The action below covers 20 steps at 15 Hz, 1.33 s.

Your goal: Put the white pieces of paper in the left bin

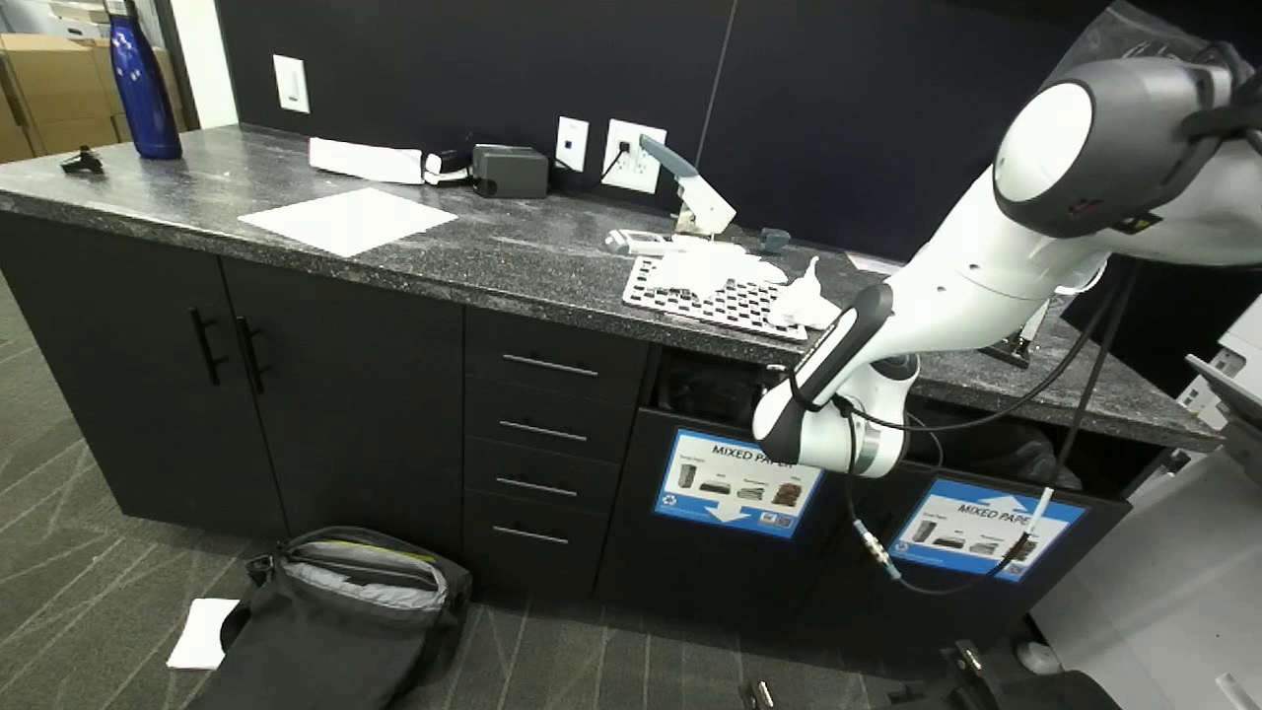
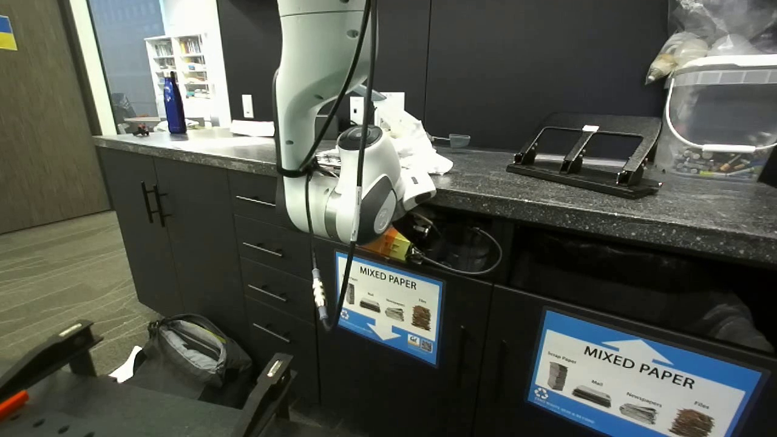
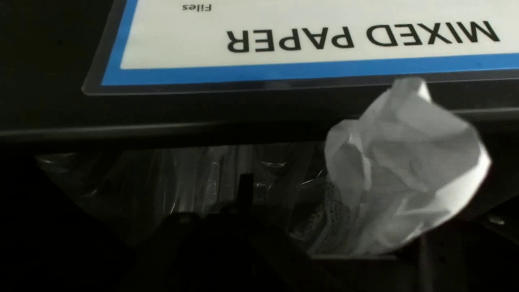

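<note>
A crumpled white piece of paper (image 3: pixel 405 162) shows on the right of the wrist view, at the mouth of the left bin (image 1: pixel 680 562). The bin's blue-and-white label (image 3: pixel 308 73) appears upside down above it, and a clear liner lies inside. My gripper (image 3: pixel 334 194) is in the bin's opening under the counter, mostly in darkness. One dark finger (image 3: pixel 245 190) stands apart from the paper; the opposite finger is hidden behind the paper, so contact there is unclear. The jaws look open. More crumpled white paper (image 1: pixel 705 268) rests on the counter, with another piece (image 1: pixel 804 299) beside it.
The counter edge (image 2: pixel 473 203) overhangs the bin openings. A black-dotted white sheet (image 1: pixel 690 308) lies under the paper scraps. A similar bin (image 2: pixel 513 358) stands to the right. The counter also bears a flat white sheet (image 1: pixel 350 220) and a laptop stand (image 2: pixel 583 176). Cables hang from my arm.
</note>
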### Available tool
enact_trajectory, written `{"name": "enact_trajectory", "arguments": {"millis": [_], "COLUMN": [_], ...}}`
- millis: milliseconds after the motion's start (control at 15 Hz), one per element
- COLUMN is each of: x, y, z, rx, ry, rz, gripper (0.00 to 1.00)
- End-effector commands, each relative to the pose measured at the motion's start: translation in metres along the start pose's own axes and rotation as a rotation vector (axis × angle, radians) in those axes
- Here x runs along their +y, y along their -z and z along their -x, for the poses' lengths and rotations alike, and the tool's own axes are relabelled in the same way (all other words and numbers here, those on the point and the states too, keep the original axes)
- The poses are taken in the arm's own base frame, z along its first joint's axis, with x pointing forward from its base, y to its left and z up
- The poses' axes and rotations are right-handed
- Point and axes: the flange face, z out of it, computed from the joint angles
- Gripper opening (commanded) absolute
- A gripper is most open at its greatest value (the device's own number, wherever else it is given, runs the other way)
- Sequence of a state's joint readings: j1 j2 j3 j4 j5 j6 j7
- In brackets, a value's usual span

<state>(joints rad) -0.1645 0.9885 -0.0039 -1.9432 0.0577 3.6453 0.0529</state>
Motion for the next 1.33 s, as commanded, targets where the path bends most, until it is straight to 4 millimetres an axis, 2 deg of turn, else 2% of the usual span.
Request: {"name": "enact_trajectory", "arguments": {"millis": [0,200,533,667,1000,1267], "x": [-0.005,-0.010,-0.048,-0.051,-0.028,-0.005], "y": [0.003,0.006,0.013,0.016,0.028,0.062], "z": [-0.017,-0.015,0.003,0.002,-0.017,-0.008], "rx": [0.058,0.049,-0.168,-0.186,-0.099,-0.178], "ry": [0.024,0.034,0.217,0.240,0.253,0.219], "rz": [0.001,-0.014,-0.183,-0.197,-0.109,0.006], "gripper": [1.00,1.00,1.00,1.00,1.00,1.00]}}
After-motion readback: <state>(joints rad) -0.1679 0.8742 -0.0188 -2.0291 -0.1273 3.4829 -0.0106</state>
